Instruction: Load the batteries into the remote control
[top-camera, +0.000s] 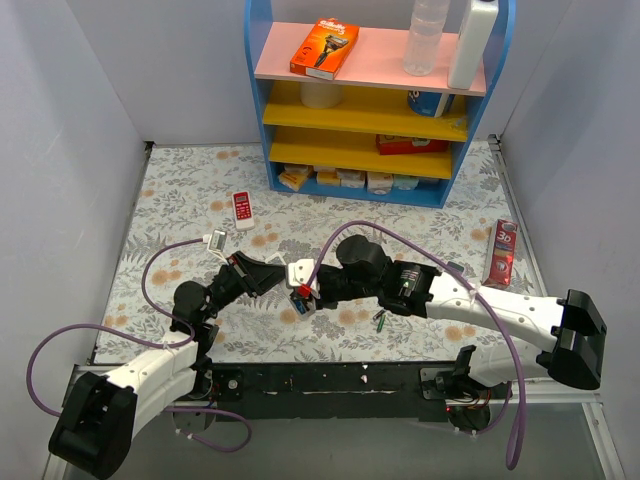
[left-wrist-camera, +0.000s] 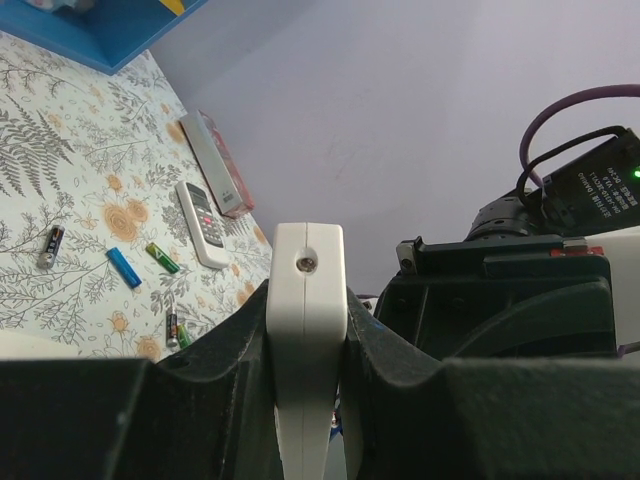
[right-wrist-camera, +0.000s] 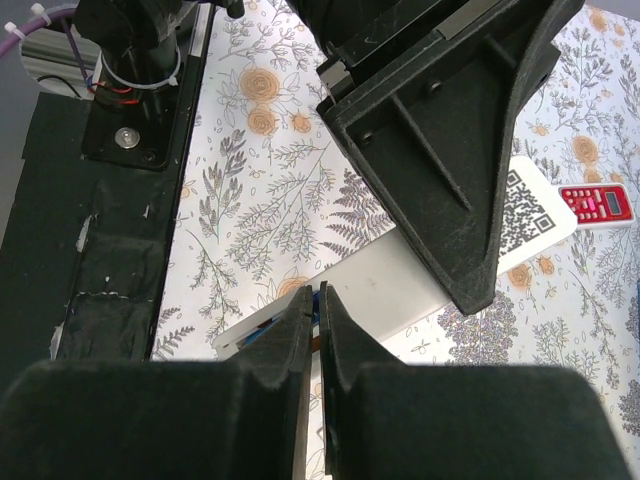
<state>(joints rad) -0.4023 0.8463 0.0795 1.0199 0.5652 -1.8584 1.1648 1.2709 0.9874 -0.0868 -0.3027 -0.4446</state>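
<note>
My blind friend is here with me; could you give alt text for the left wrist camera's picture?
The left pincer grips a white remote control end-on. Beyond, five loose batteries and a smaller remote lie on the floral table.

Plain pale grey walls on three sides, floral-print table cover, blue shelf unit at back with pink top board, yellow shelves, even light.
</note>
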